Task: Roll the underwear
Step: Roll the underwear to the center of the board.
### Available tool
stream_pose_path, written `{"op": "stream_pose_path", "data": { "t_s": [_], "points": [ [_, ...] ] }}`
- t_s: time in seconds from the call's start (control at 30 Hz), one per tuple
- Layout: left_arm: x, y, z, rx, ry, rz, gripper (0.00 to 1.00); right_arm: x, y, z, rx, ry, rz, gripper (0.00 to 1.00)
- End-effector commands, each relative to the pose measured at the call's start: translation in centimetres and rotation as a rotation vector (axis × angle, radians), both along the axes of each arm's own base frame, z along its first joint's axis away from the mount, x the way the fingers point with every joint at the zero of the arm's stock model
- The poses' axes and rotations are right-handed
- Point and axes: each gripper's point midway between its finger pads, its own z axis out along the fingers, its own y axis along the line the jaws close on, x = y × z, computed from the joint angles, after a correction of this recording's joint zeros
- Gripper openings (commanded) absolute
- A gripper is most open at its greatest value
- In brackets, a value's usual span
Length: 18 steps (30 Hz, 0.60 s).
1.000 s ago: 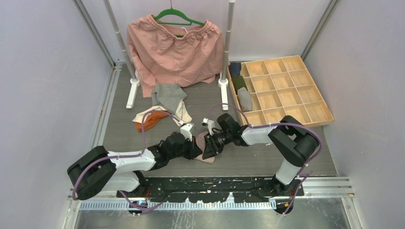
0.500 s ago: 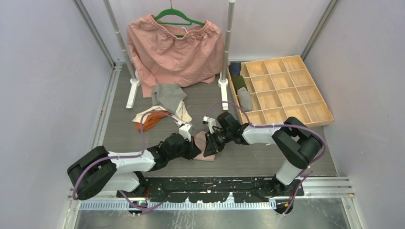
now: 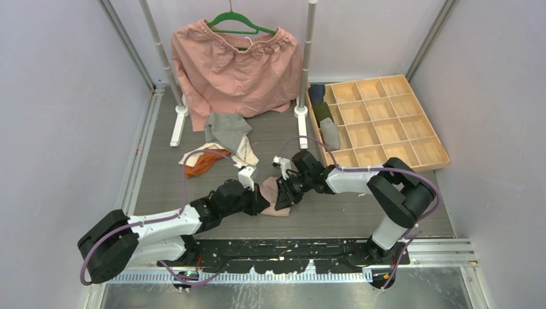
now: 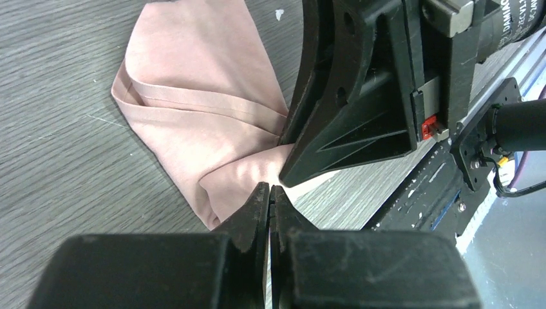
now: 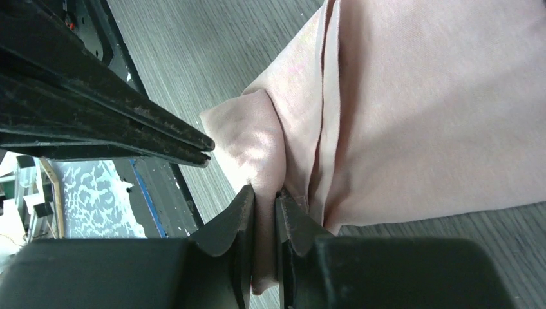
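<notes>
I am clamping my right pincer [image 5: 265, 193] on a fold of dusty pink underwear [image 5: 418, 96] on the table [image 5: 212, 58], my left pincer [image 4: 269, 193] sitting beside it, tips together.

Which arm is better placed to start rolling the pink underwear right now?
Right. The right end effector pinches a raised fold of the pink underwear, cloth showing between its fingers. The left end effector is shut on nothing, tips just beside that fold.
</notes>
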Motion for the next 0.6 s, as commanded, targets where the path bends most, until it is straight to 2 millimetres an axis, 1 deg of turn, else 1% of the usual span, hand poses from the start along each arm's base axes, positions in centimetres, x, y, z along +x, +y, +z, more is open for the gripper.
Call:
{"op": "stream_pose_path", "data": {
  "t_s": [0.0,0.1,0.23,0.47,0.57],
  "points": [
    [-0.4,-1.0,1.0,-0.011,-0.016,-0.063,0.01,1.6,0.0,0.4,-0.023,-0.065,-0.028,0.13],
    [-0.6,-1.3,0.2,-0.011,0.003,-0.08,0.01,1.6,0.0,0.4,-0.022,-0.065,-0.029,0.14],
    [-0.3,-1.5,-0.7,0.001,0.016,-0.07,0.01,1.6,-0.1,0.3,-0.028,-0.067,-0.03,0.15],
    [0.7,0.2,-3.4,0.071,0.058,0.065,0.01,1.5,-0.2,0.6,-0.025,-0.072,-0.032,0.21],
    [0.8,0.7,-3.5,0.071,0.055,0.09,0.01,1.5,-0.3,0.7,-0.023,-0.074,-0.033,0.22]
  ]
}}
